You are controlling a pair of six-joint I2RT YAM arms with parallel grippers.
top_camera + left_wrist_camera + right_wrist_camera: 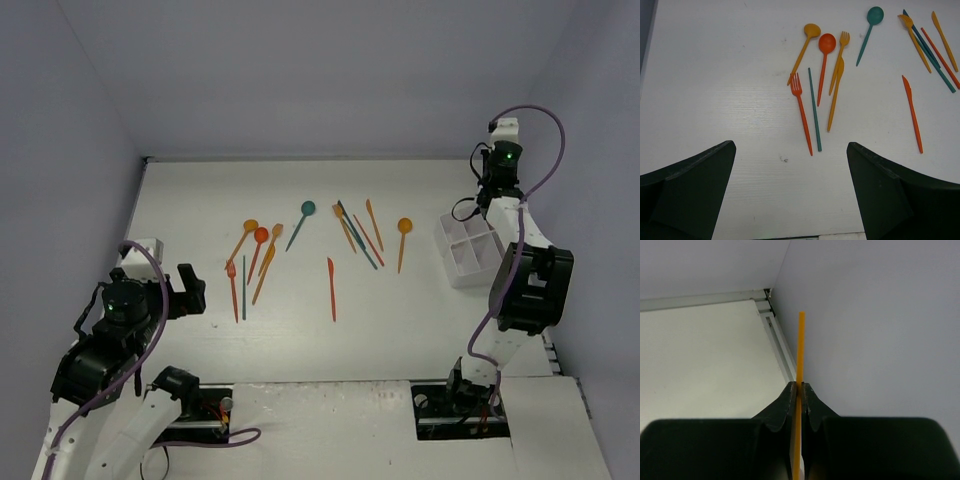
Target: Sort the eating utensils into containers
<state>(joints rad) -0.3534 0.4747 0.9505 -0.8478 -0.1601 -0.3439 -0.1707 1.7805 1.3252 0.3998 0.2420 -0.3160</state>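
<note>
orange utensil (801, 350) tight between the right fingers (784, 412), left fingers (690, 192) wide apart above the table (715, 75)

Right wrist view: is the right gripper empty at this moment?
No, the right gripper is shut on a thin orange utensil that sticks out from between its fingertips.

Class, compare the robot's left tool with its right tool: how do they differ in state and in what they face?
The left tool stands wide open; the right tool is shut. The left tool holds nothing; the right tool pinches a thin orange utensil. The left tool faces scattered utensils on the table; the right tool faces a wall. Both are dark, with two fingers.
</note>
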